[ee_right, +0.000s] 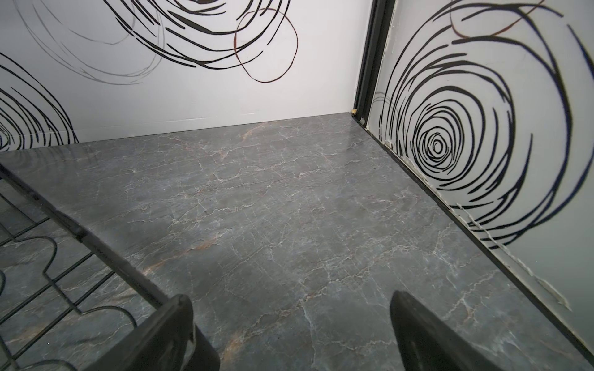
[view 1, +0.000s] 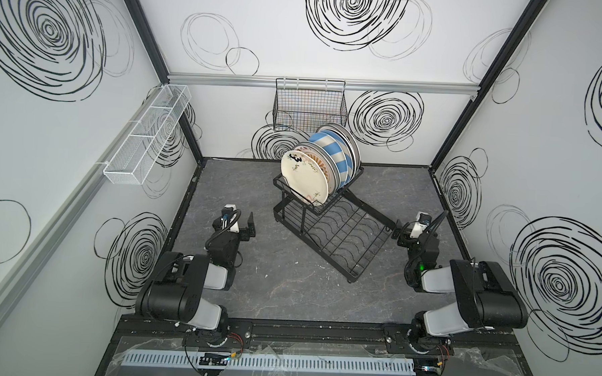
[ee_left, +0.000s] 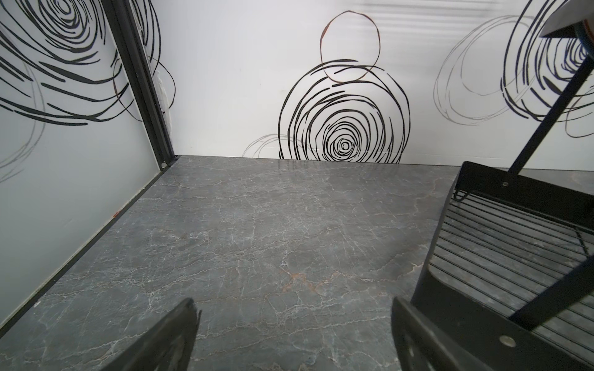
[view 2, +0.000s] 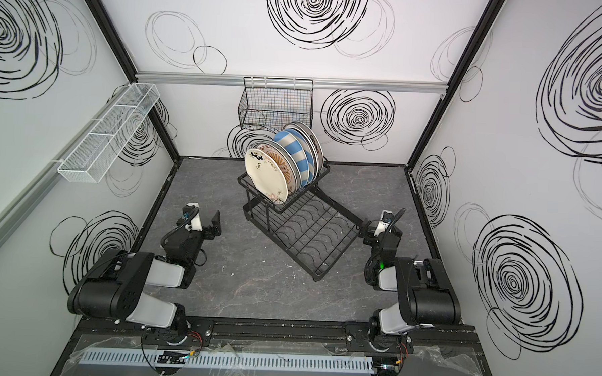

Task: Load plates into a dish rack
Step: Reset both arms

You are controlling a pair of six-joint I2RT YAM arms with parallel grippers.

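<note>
The black wire dish rack (view 1: 342,239) (view 2: 311,231) stands mid-table, turned at an angle. Several plates stand on edge in its raised upper basket: a cream plate (view 1: 305,178) (view 2: 267,175) in front, an orange sunburst plate (view 1: 320,166) behind it, then a blue-white striped plate (view 1: 332,152) (view 2: 294,148). The lower tray with wavy slots holds nothing. My left gripper (view 1: 247,226) (ee_left: 294,308) hovers open just left of the rack (ee_left: 501,225). My right gripper (view 1: 400,231) (ee_right: 291,302) is open beside the rack's right corner (ee_right: 64,231). Neither holds anything.
A black mesh basket (view 1: 308,105) hangs on the back wall behind the plates. A white mesh tray (view 1: 148,133) hangs on the left wall. Grey marble table (view 1: 253,281) is enclosed by patterned walls; a cable duct (view 1: 267,362) runs along the front.
</note>
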